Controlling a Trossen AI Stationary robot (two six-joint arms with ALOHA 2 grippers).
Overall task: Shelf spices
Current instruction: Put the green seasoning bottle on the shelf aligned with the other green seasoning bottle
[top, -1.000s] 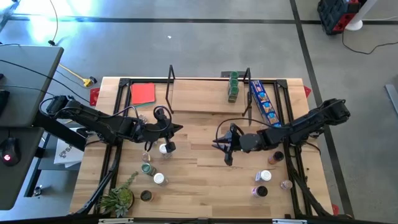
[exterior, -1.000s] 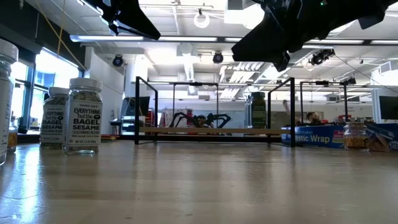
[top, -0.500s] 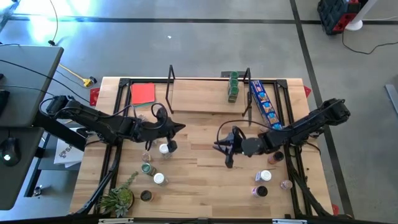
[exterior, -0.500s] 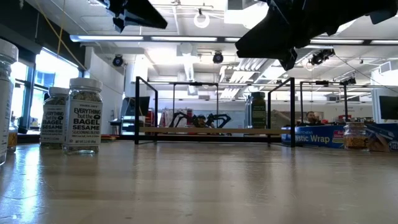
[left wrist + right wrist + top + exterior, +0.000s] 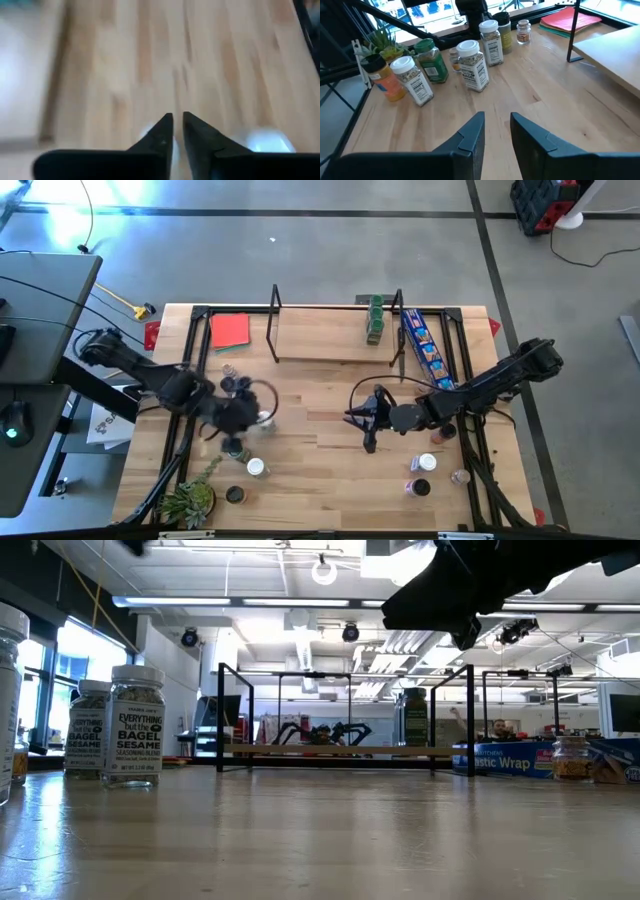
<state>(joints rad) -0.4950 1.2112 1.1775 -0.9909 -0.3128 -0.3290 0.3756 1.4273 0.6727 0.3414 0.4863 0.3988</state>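
Several spice jars stand upright on the tabletop: a group near my left gripper (image 5: 240, 416), such as a white-topped jar (image 5: 256, 468) and a green-topped jar (image 5: 430, 61), and a group at the near right (image 5: 428, 464). Two green jars (image 5: 375, 320) stand on the shelf (image 5: 330, 342) at the far side. My left gripper hangs over the left group, tipped downward, its fingers a narrow gap apart (image 5: 177, 122) with nothing between them. My right gripper (image 5: 364, 418) hovers mid-table, open and empty (image 5: 496, 125), pointing toward the left jars.
A long blue box (image 5: 424, 345) lies beside the shelf's right upright. A red flat item (image 5: 230, 330) sits at the far left, and a small green plant (image 5: 190, 502) at the near left corner. Bare wood (image 5: 320, 470) lies between the two jar groups.
My left gripper has swung back from mid-table toward the near left, over the left jar group. It has moved out of the low view and turned, now pointing mostly downward. It moves fast and shows blurred.
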